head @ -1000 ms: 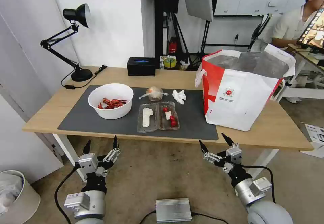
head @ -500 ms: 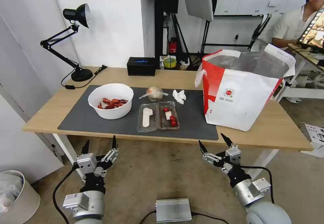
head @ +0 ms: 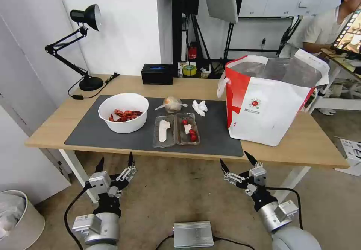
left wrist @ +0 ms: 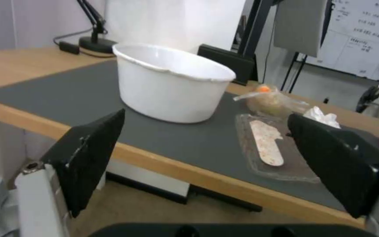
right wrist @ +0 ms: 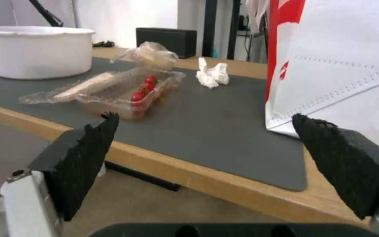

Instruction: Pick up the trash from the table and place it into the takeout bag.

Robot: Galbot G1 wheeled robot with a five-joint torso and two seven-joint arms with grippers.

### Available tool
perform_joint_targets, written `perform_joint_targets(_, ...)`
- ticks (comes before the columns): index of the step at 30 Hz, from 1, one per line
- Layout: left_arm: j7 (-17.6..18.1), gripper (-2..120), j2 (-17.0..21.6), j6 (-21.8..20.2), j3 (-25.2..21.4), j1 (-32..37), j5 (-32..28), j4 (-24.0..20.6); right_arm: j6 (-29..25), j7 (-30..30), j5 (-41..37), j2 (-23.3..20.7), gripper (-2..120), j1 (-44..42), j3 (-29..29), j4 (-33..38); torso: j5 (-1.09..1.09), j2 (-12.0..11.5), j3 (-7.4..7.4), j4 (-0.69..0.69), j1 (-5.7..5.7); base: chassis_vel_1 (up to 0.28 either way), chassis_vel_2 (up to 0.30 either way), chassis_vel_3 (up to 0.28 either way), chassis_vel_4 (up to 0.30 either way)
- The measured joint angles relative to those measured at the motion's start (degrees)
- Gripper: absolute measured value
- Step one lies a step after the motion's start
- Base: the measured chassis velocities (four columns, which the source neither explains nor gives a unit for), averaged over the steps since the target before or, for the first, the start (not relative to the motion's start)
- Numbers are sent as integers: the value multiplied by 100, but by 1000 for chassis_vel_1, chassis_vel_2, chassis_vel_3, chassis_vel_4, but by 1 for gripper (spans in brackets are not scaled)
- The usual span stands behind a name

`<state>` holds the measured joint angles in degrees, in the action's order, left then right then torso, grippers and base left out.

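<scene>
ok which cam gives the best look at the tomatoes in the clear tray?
Right wrist view: the tomatoes sit close and side-on in the open clear tray. Head view shows them from above, small but unobstructed. Left wrist view shows the tray's lid half; the open left end effector's finger covers the tomato side.

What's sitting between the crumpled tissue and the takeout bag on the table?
Nothing visible. The crumpled tissue lies on the dark mat, with only bare mat between it and the takeout bag to its right. The tomato tray sits nearer the table's front edge, off that line.
</scene>
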<state>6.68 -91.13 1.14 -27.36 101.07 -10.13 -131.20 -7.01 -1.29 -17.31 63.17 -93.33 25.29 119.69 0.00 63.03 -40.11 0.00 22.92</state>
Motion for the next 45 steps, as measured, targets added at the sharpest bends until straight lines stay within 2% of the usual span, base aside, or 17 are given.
perform_joint_targets(5, 11, 100, 18, -98, 81, -41, -315, -1, -4, 0, 12, 13, 100, -8, 2, -1, 0, 0, 0, 0, 0, 0, 0, 0, 0)
perform_joint_targets(14, 265, 100, 41, -512, 315, -238, -1393, -4, -18, -1, 43, 80, 100, -20, -16, -20, 0, 0, 0, 0, 0, 0, 0, 0, 0)
perform_joint_targets(18, 322, 100, 46, -588, 368, -280, -1605, 0, -18, -1, 50, 89, 100, -19, -22, -26, 0, 0, 0, 0, 0, 0, 0, 0, 0)
perform_joint_targets(20, 420, 100, 52, -723, 484, -356, -2003, 1, -18, -1, 61, 102, 100, -23, -24, -37, 0, 0, 0, 0, 0, 0, 0, 0, 0)
perform_joint_targets(25, 619, 100, 52, -907, 688, -423, -2452, -33, -19, 1, 65, 111, 100, -49, -7, -36, 0, 0, 0, 0, 0, 0, 0, 0, 0)
perform_joint_targets(28, 766, 100, 33, -1056, 836, -480, -2939, -91, -25, 4, 60, 112, 100, -79, 35, -1, 0, 0, 0, 0, 0, 0, 0, 0, 0)
perform_joint_targets(29, 766, 100, 33, -1056, 836, -480, -2939, -91, -25, 4, 60, 112, 100, -79, 35, -1, 0, 0, 0, 0, 0, 0, 0, 0, 0)
perform_joint_targets(32, 920, 100, 9, -1183, 961, -553, -3520, -195, -27, 5, 58, 81, 100, -84, 40, 4, 0, 0, 0, 0, 0, 0, 0, 0, 0)
perform_joint_targets(36, 1037, 100, 28, -1254, 1047, -639, -3969, -248, -27, 8, 58, 66, 100, -89, 32, 4, 0, 0, 0, 1, 0, 0, 0, 0, 0)
perform_joint_targets(45, 1213, 100, 28, -1286, 1119, -849, -4396, -206, -27, 10, 45, 51, 100, -151, 61, 59, 0, 0, 0, 0, 0, 0, 0, 0, 0)
